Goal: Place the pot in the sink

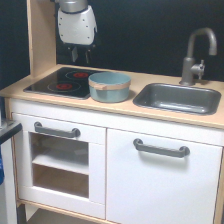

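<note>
Pot (109, 86) placement first: you find it sitting upright on the table (125, 106), below your gripper (80, 54) and off toward the exterior view's right of it, its near edge overlapping the corner of the black stovetop (60, 83). It is light blue-grey, lidless, with a tan band around the rim.

Your gripper hangs in the air above the back part of the stovetop, apart from the pot and touching nothing. Its dark fingers (74, 53) point downward beneath the white wrist housing (76, 24). They are small and blurred against the dark wall, so you cannot tell how far apart they stand; nothing is visibly held between them.

Sink (177, 98) position: it lies well away from your gripper toward the exterior view's right, past the pot, sunk into the table. It is a dark grey rectangular basin with rounded corners. A grey curved faucet (196, 55) rises behind it. Bare wooden surface separates the pot from the sink's rim.

Below the table you see white cabinet doors with grey handles (161, 148).
</note>
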